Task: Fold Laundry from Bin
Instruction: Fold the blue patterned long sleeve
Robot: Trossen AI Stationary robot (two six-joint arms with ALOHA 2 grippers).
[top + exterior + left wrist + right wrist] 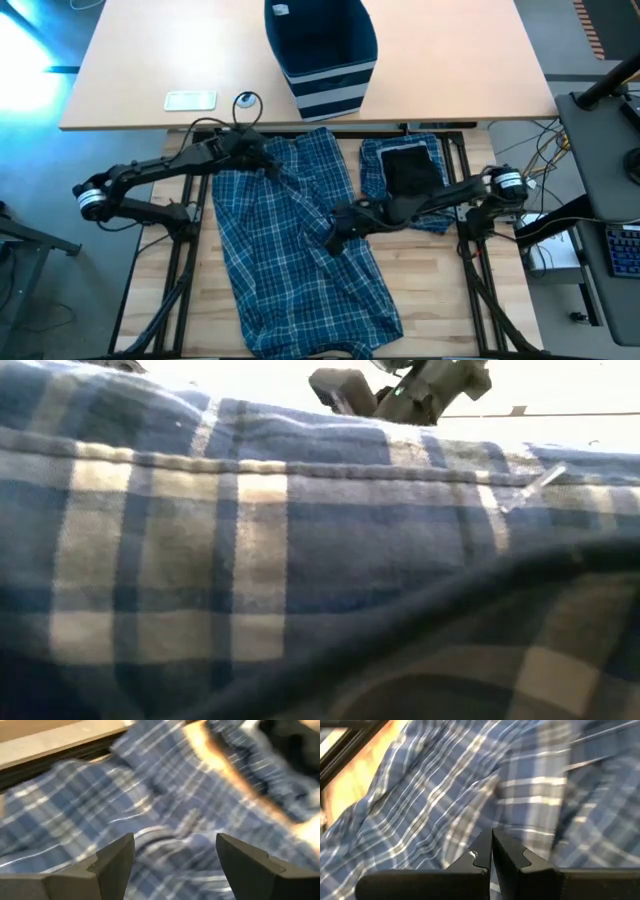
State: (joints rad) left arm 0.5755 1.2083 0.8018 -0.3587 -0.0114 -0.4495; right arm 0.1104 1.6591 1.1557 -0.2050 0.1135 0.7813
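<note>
Blue-and-white plaid trousers [290, 265] lie spread lengthwise on the wooden table, filling the low view [300, 540]. My left gripper [268, 165] [175, 855] hovers open over their far left part, with cloth below the gap. My right gripper [333, 238] [491, 851] is shut over the trousers' middle, near their right edge. A folded plaid piece [375, 165] with a small black piece [410, 172] on top lies at the far right. The navy striped bin [320, 60] stands on the desk beyond. My right gripper's shut fingers [507, 852] slant down over the plaid cloth at the trousers' middle [485, 810]. I cannot tell whether they touch it or have any of it between them.
A flat white object [190, 100] and a small ring-shaped thing [246, 100] lie on the desk left of the bin. Bare wood [440, 290] shows to the right of the trousers. Cables and equipment [560, 240] stand off the table's right edge.
</note>
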